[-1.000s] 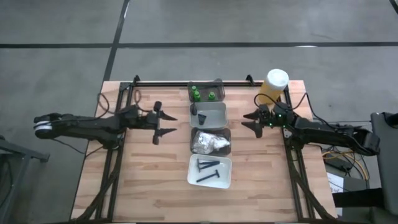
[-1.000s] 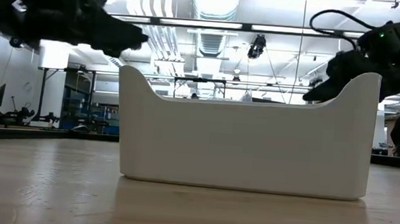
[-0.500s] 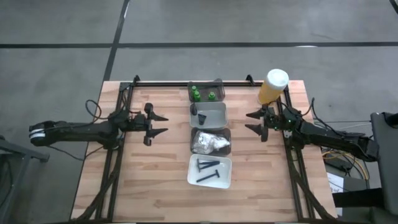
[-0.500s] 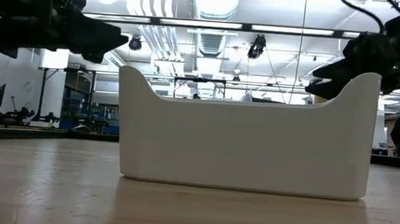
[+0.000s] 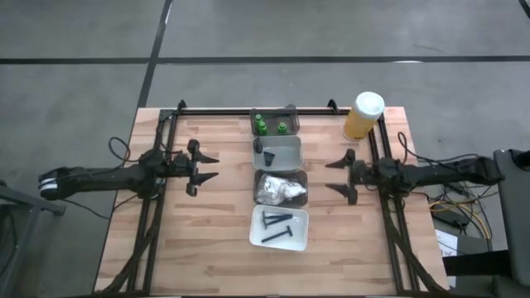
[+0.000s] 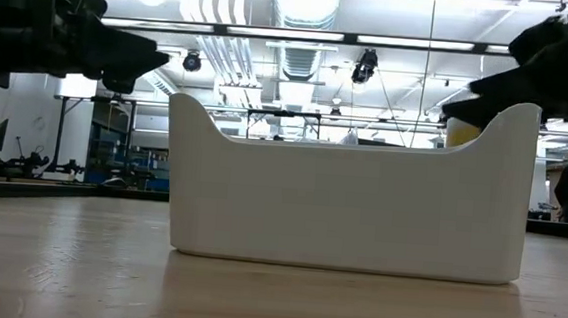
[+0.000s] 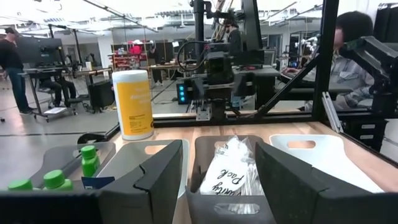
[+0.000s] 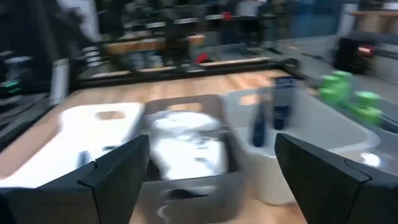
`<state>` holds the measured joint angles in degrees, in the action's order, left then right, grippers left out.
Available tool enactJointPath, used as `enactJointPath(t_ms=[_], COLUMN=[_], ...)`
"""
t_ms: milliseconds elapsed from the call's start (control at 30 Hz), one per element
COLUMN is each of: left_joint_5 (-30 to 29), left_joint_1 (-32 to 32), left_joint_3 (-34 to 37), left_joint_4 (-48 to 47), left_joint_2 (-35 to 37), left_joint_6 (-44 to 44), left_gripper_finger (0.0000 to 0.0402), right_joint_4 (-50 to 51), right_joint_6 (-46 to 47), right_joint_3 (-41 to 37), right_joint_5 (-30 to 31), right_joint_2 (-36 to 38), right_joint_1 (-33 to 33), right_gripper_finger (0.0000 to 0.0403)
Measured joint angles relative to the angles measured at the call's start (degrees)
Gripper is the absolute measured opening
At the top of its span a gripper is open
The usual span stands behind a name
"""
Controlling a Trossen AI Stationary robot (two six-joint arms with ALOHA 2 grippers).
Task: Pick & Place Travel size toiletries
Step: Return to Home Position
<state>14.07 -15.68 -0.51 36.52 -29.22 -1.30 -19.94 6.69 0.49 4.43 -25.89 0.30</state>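
Four trays stand in a column at the table's middle. The far tray holds green bottles [image 5: 269, 125] [image 7: 56, 178]. The grey tray behind it toward me holds a dark tube [image 5: 269, 154] [image 8: 258, 127]. White packets [image 5: 280, 189] [image 7: 229, 172] fill the third tray. Dark sticks [image 5: 277, 226] lie in the white near tray [image 5: 279, 242]. My left gripper [image 5: 204, 166] [image 7: 217, 180] hovers open to the left of the trays, facing the packets. My right gripper [image 5: 337, 175] [image 8: 211, 168] hovers open to their right, also facing the packets. Both are empty.
A big yellow container with a white cap [image 5: 363, 115] stands at the far right corner, beyond my right gripper. Black frame rails [image 5: 157, 207] run along both sides and the far edge. In the low view the white tray [image 6: 347, 193] fills the middle. People show in the room behind.
My left gripper has drawn back toward the table's left edge and sunk a little. My right gripper has swung from beside the yellow container toward the near edge, pulled back toward the right edge, rolled, and opened wider. The toiletries have stayed in their trays.
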Motion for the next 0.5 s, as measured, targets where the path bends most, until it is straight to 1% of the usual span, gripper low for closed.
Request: enactJointPath(t_ms=[100,233,333,400,500], left_joint_5=[0.0,0.0,0.0,0.0,0.0], left_joint_1=[0.0,0.0,0.0,0.0,0.0], left_joint_3=[0.0,0.0,0.0,0.1,0.1], left_joint_4=[-1.5,-4.0,-5.0,-5.2,-5.6], left_joint_2=[0.5,0.6,0.5,0.6,0.5], left_joint_6=[-0.6,-1.5,-2.0,-2.1,-2.1], left_gripper_finger=[0.0207,0.0207,0.0207,0.0207,0.0207], right_joint_4=[0.0,0.0,0.1,0.1,0.2], right_joint_6=[-1.5,-3.7,-3.6,-3.5,-3.3], right_joint_3=[0.0,0.0,0.0,0.0,0.0], right_joint_5=[0.0,-0.3,-1.4,-3.3,-3.8], right_joint_2=[0.0,0.0,0.0,0.0,0.0], right_joint_1=[4.9,9.1,10.8,11.1,11.1], right_gripper_finger=[0.0351,0.0358,0.0359,0.0356,0.0348])
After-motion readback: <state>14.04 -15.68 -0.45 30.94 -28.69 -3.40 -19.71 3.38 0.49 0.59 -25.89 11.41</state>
